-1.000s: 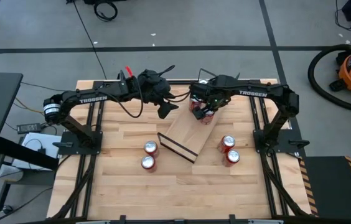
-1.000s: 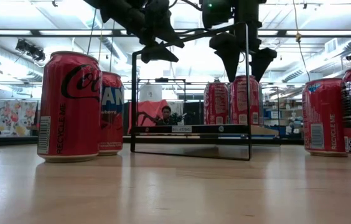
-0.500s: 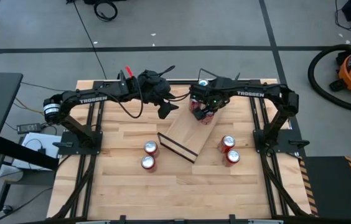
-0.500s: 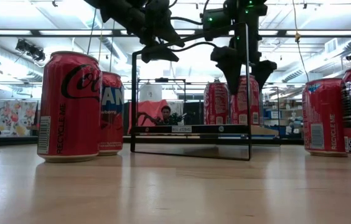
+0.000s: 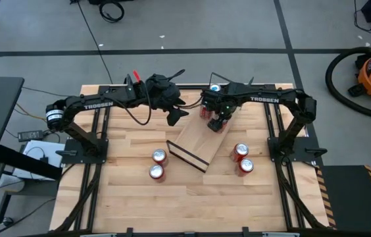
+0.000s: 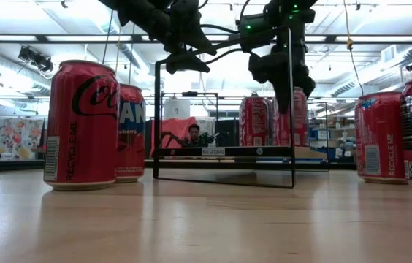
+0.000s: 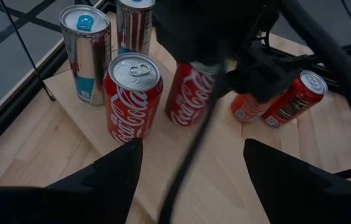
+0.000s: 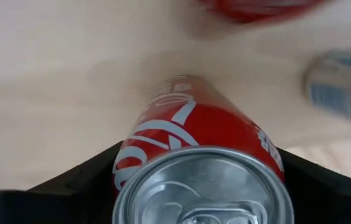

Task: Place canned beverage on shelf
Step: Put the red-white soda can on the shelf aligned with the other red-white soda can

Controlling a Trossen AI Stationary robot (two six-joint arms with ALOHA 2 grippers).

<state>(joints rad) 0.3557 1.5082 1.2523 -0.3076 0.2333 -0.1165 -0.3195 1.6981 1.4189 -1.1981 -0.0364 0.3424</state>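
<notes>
Pincer of the right arm (image 5: 218, 121) straddles a red can (image 8: 203, 140) on the shelf (image 5: 195, 141), fingers beside it; grip uncertain. Left pincer (image 5: 175, 116) hovers open nearby.

A red cola can (image 8: 203, 155) stands upright on the far end of the shelf (image 5: 195, 141), between two dark fingers (image 8: 76, 180). The shelf is a long light-wood board with a dark near edge, lying diagonally on the table.

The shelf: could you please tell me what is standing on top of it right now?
On the shelf stand two red cola cans, the nearer one between the right gripper's fingers, plus two silver cans at its far end. That gripper covers part of the board, so anything beneath it is hidden.
</notes>
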